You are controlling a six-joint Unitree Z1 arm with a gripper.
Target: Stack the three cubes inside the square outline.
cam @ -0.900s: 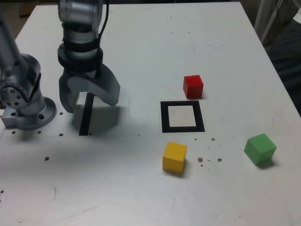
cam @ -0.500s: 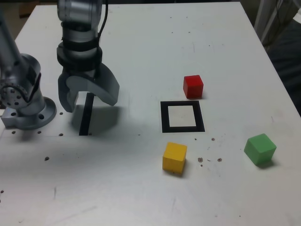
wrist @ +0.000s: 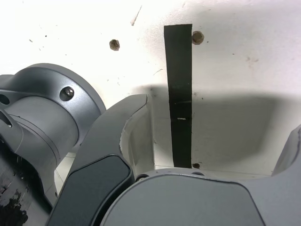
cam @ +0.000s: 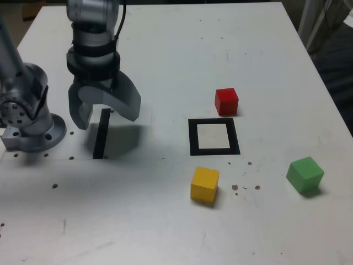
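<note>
Empty pincer point(cam: 105, 114) hangs spread over a black strip point(cam: 100, 135), far from red point(cam: 226, 101), yellow point(cam: 204, 185) and green point(cam: 304, 174) cubes lying unstacked around the square outline point(cam: 214, 136). Next: reach for one.

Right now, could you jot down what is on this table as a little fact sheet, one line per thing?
end effector: open, empty, above the thin black strip
thin black strip: flat on the white table, near the arm's base
thick black square outline: pale centre, nothing inside
small red cube: just beyond the outline
small yellow cube: just in front of the outline
small green cube: off to the exterior view's right, apart
stacking: not started
</note>
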